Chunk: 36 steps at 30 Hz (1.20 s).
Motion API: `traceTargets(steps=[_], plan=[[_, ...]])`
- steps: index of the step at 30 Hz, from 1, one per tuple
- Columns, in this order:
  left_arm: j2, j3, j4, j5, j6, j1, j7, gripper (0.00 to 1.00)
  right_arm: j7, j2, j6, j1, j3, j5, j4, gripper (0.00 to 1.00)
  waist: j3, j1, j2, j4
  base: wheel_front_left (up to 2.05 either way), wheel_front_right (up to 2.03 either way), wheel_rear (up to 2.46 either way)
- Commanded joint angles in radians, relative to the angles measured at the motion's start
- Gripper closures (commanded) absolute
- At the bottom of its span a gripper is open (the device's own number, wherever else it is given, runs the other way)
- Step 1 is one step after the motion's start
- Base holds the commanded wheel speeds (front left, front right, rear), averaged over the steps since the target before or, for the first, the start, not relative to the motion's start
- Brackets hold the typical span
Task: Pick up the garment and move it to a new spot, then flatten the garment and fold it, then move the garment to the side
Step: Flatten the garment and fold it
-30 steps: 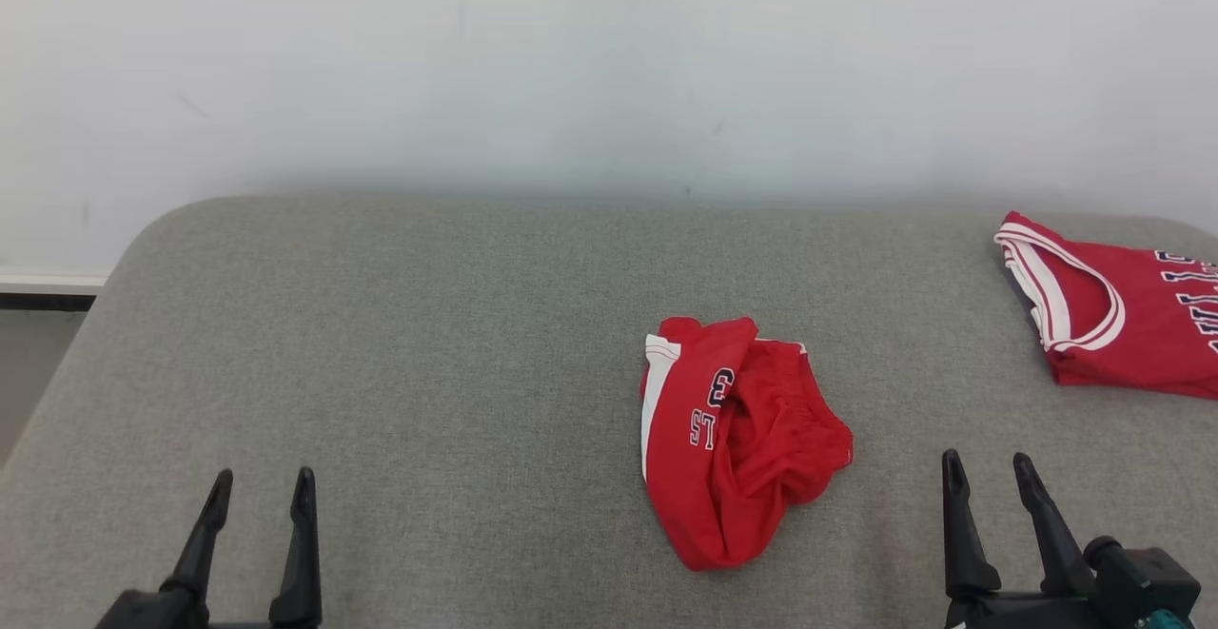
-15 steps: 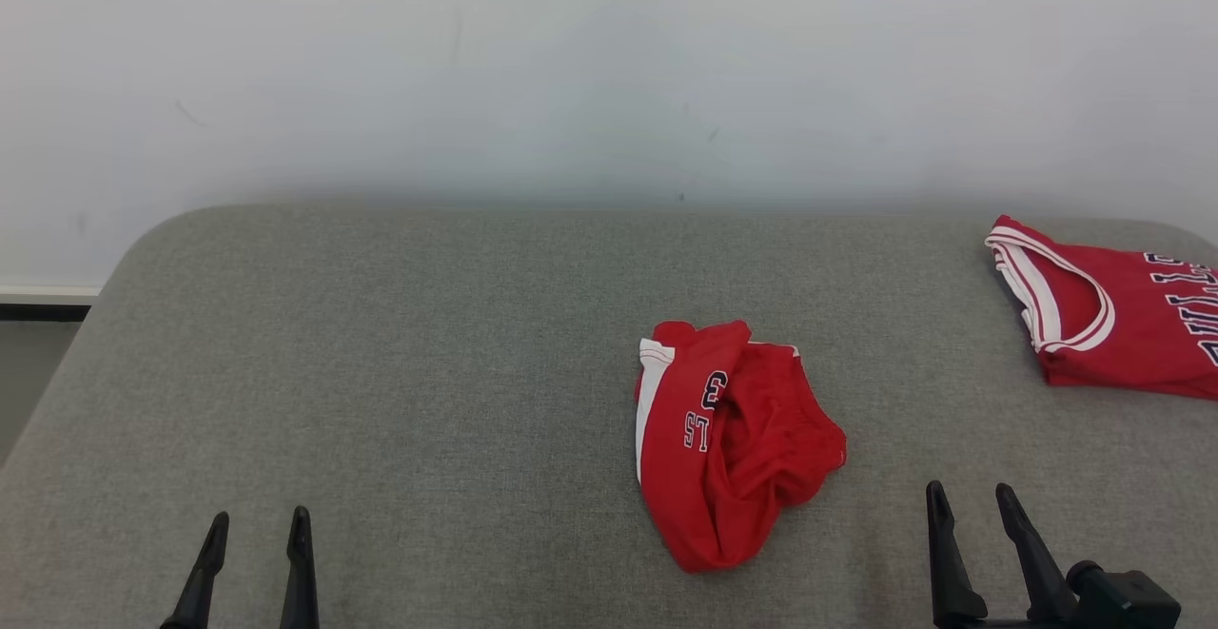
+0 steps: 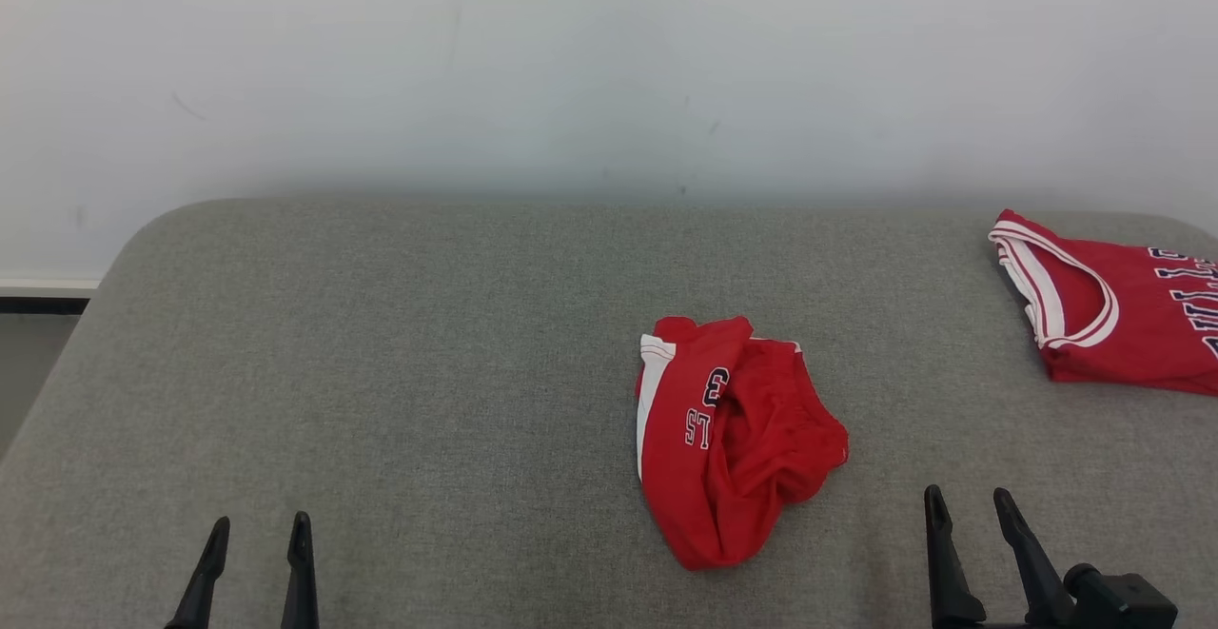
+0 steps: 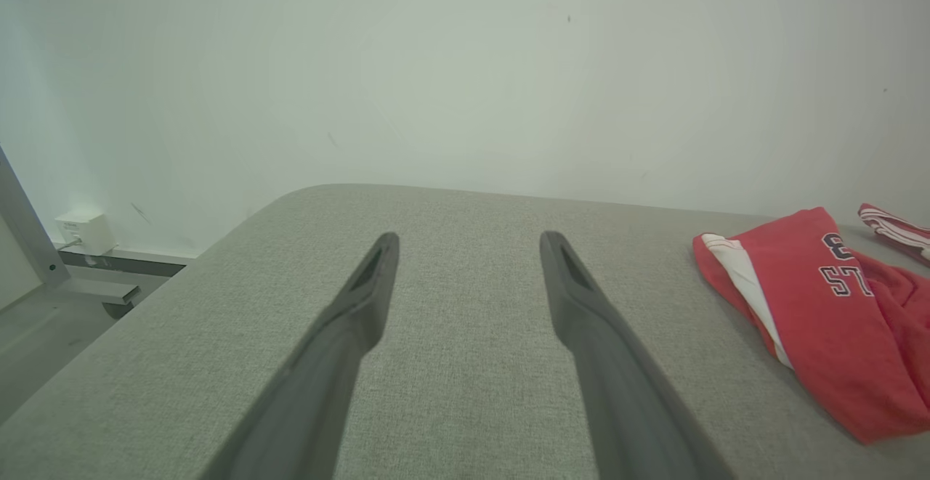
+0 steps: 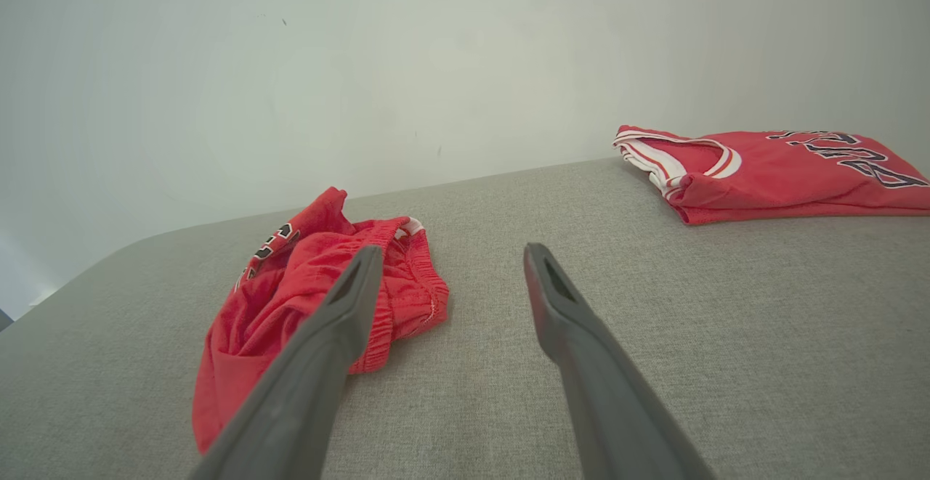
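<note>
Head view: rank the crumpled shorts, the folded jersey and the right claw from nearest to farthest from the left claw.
From the left claw:
1. crumpled shorts, centre, to its right.
2. right claw, lower right, by the near edge.
3. folded jersey, far right, at the back.

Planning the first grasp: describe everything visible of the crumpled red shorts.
The shorts are red, thin mesh-like fabric, with a white side stripe, dark white-edged lettering and a gathered elastic waistband. They lie crumpled in a loose heap, unfolded, right of centre on the grey padded table, resting on it alone.
</note>
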Motion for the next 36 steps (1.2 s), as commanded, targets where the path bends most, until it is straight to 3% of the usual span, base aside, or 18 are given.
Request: traceTargets(steps=[1,13,19,25,36], plan=[[-0.006,0.004,0.002,0.013,0.001,0.001,-0.003,0.0,-0.003,0.0,-0.003,0.003,0.001,0.006,0.001,0.0,0.0,0.0,0.0,0.0,0.0,0.0,0.0],[-0.027,0.022,0.012,0.034,-0.013,0.01,-0.003,0.0,-0.007,0.0,-0.003,-0.001,0.001,0.005,0.006,0.0,0.002,0.0,0.0,-0.004,0.0,0.0,0.0],[-0.035,0.032,0.037,0.022,-0.018,-0.034,-0.003,0.0,-0.005,0.0,-0.003,-0.017,0.016,0.013,0.013,0.0,0.013,0.0,0.0,-0.039,0.0,0.0,0.0],[0.001,0.008,0.068,0.014,-0.034,-0.13,0.011,0.0,-0.013,0.0,-0.003,-0.036,0.039,0.031,0.026,0.0,0.047,0.0,0.0,-0.122,0.0,0.0,0.0],[0.135,-0.083,0.11,-0.064,-0.051,-0.427,0.132,0.0,-0.037,0.0,-0.003,-0.101,0.063,0.072,0.073,0.0,0.17,0.0,0.0,-0.267,0.0,0.0,0.0]])
